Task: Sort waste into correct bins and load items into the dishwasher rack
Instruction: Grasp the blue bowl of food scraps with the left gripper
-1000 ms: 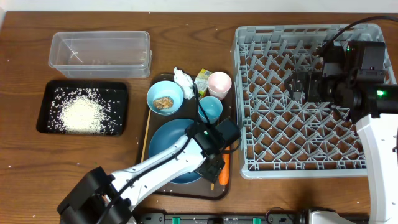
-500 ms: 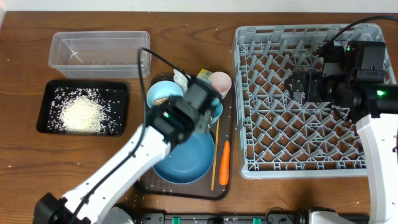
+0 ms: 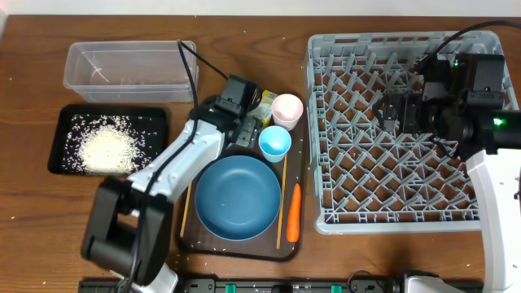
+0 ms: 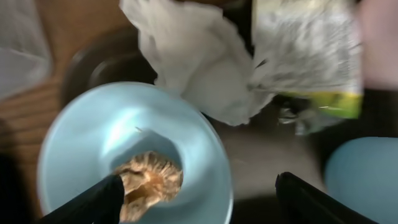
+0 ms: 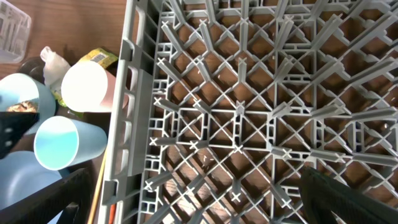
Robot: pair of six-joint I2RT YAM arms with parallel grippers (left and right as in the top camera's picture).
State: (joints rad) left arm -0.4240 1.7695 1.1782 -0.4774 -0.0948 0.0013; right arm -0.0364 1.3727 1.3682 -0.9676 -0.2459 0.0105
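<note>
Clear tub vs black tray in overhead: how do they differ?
The clear tub is see-through with tall walls; the black tray is opaque and shallow. The black tray holds a heap of white rice; the clear tub looks nearly empty. The clear tub sits farther from the robot, the black tray in front of it. Both are rectangular, similar in footprint.
</note>
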